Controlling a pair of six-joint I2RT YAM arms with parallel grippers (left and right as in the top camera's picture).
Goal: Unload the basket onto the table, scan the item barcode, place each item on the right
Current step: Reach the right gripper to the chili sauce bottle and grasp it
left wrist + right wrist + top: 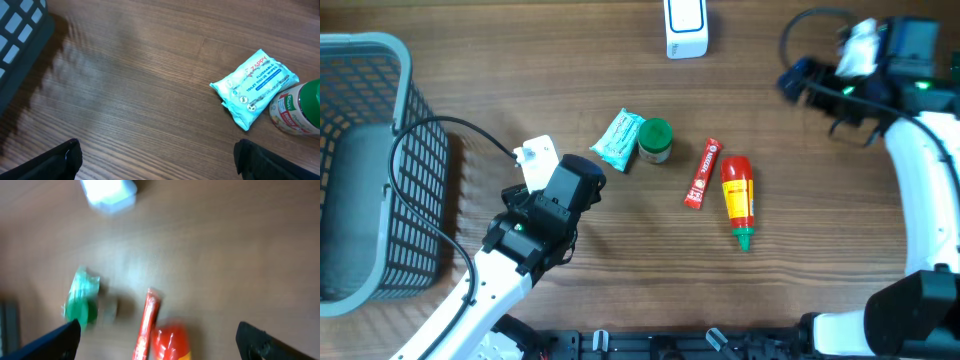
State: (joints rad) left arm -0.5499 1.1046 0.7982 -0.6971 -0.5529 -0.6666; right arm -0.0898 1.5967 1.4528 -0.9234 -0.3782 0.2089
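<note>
your right wrist view is blurred all over; the sauce bottle there runs off the bottom edge. overhead, the top edge cuts the white scanner, the left edge the basket. your left wrist view crops the green-lidded jar.

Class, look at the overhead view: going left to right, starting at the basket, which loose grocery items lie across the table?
basket → wipes → jar → sachet → bottle
</note>
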